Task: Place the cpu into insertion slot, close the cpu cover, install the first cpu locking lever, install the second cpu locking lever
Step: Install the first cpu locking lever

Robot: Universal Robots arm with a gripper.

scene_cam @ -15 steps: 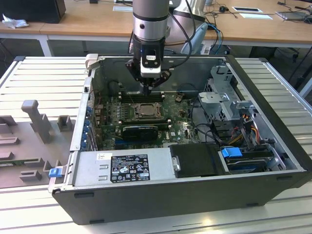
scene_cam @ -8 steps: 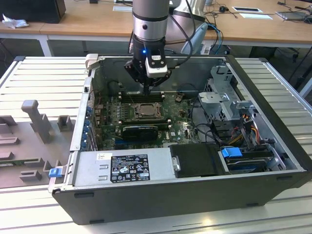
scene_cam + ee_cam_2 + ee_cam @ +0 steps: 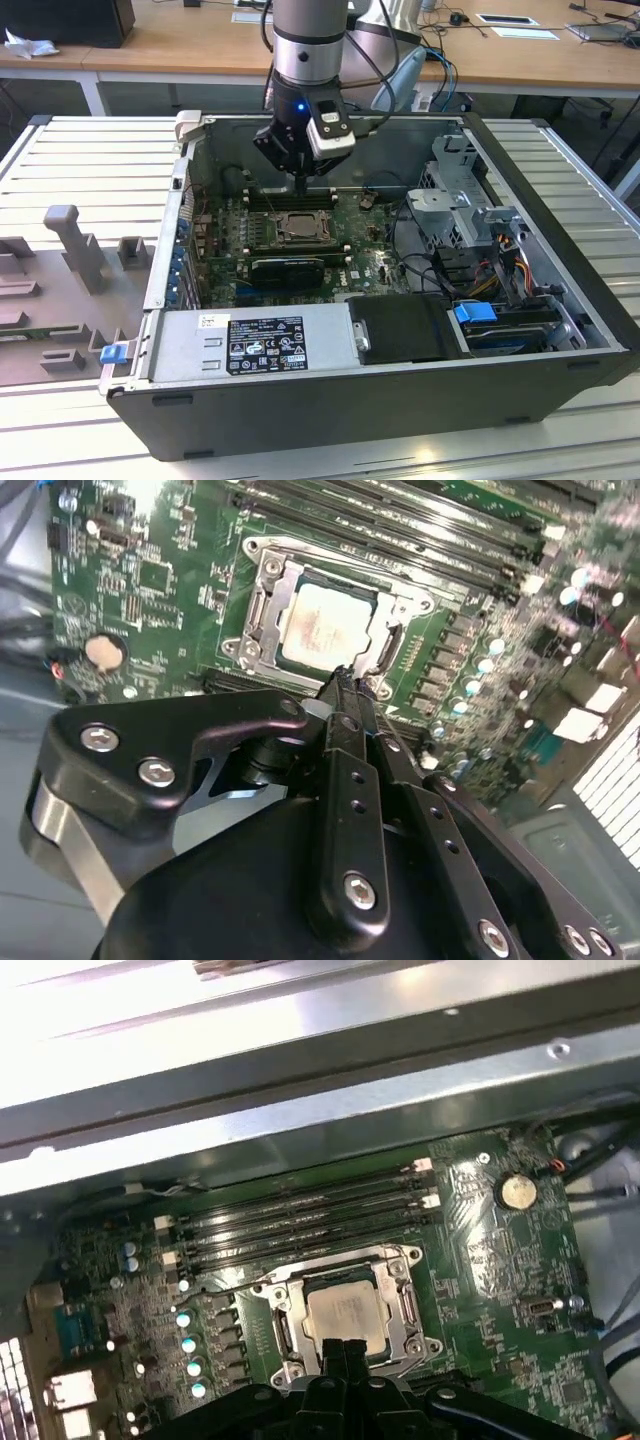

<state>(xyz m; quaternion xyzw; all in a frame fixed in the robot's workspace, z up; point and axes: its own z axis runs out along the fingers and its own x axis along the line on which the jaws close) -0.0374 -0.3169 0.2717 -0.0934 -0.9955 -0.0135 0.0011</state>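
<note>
Grey slatted desk (image 3: 60,170) carries the open computer case (image 3: 300,400), laid on its side so the board (image 3: 372,252) faces up. At mid-frame in the exterior view the gripper (image 3: 301,188) hangs over the insertion slot (image 3: 298,230), fingers (image 3: 345,695) pinched shut and empty, likely to push rather than grasp; the cpu (image 3: 345,1315) sits in the slot under the lowered cpu cover (image 3: 405,1305).

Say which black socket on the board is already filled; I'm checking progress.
The square insertion slot: the silvery cpu lies in it, framed by the cpu cover. The long narrow memory slots beside it hold no modules.
</note>
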